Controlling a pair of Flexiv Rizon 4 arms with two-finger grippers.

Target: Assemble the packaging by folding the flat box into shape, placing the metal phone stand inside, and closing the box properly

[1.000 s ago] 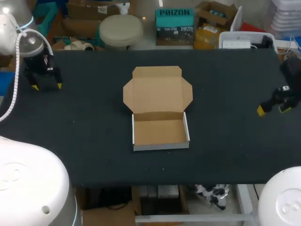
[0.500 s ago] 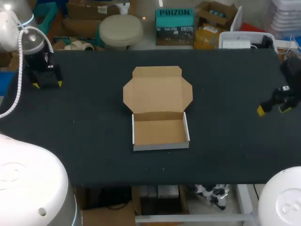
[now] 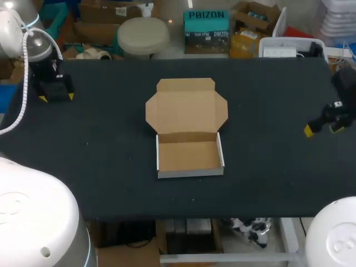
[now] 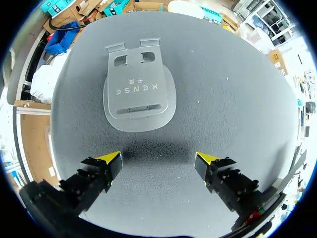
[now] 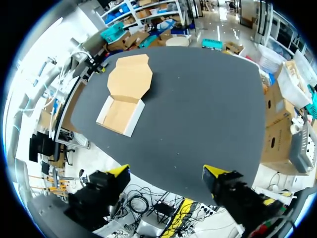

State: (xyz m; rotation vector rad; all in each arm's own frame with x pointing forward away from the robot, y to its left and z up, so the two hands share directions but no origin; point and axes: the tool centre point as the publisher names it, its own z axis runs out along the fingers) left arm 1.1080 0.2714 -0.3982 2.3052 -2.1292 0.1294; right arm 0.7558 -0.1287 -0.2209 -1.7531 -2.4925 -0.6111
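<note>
The box (image 3: 189,151) is sitting folded at the middle of the desk (image 3: 267,183), its lid (image 3: 186,105) lying open. The phone stand (image 4: 139,91) is lying flat ahead of the left tool (image 4: 158,159), not yet inside. That tool and the right tool (image 5: 166,172) are gaping, empty.

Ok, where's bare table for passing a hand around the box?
Bare table on both sides of the box: toward the left gripper and toward the right gripper, plus the near strip. Crowded only by the phone stand, ahead of the left gripper.
</note>
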